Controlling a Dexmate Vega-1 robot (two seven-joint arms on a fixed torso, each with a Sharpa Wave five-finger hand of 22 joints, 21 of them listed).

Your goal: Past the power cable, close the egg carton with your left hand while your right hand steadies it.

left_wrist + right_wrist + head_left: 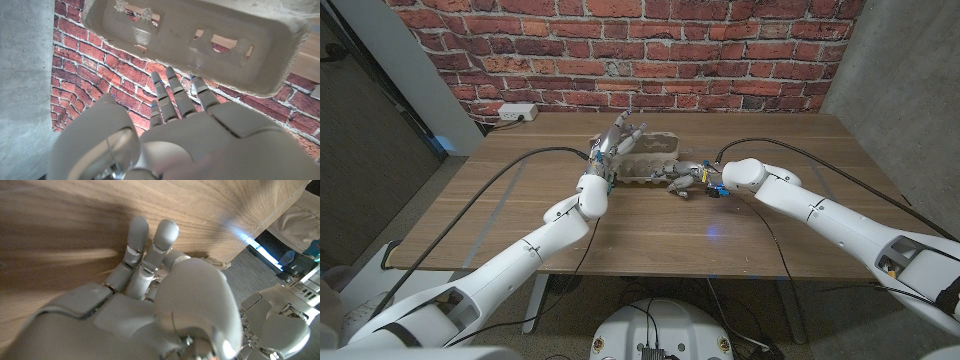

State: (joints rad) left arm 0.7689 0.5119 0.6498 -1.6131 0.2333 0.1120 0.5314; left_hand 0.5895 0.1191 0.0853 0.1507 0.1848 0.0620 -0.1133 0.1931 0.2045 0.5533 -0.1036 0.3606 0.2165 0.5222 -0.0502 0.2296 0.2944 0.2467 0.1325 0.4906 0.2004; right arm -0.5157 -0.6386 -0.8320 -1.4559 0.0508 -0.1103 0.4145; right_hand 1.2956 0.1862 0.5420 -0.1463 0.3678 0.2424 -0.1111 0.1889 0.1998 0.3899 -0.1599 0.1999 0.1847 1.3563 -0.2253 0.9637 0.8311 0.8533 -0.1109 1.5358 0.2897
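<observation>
The grey cardboard egg carton (pixel 650 165) lies open at mid-table, its lid (pixel 658 145) raised at the back. My left hand (pixel 618 142) stands at the lid's left end with fingers spread and holds nothing. In the left wrist view the fingers (pixel 176 97) reach up close under the lid (pixel 200 45); I cannot tell whether they touch it. My right hand (pixel 688 181) rests on the table against the carton's right front end, fingers pointing at it. Its fingers (pixel 150 245) lie over bare wood in the right wrist view.
A black cable (pixel 535 157) curves across the table on the left, and another black cable (pixel 800 152) runs along my right arm. A white power strip (pixel 516 112) sits at the far left edge by the brick wall (pixel 640 50).
</observation>
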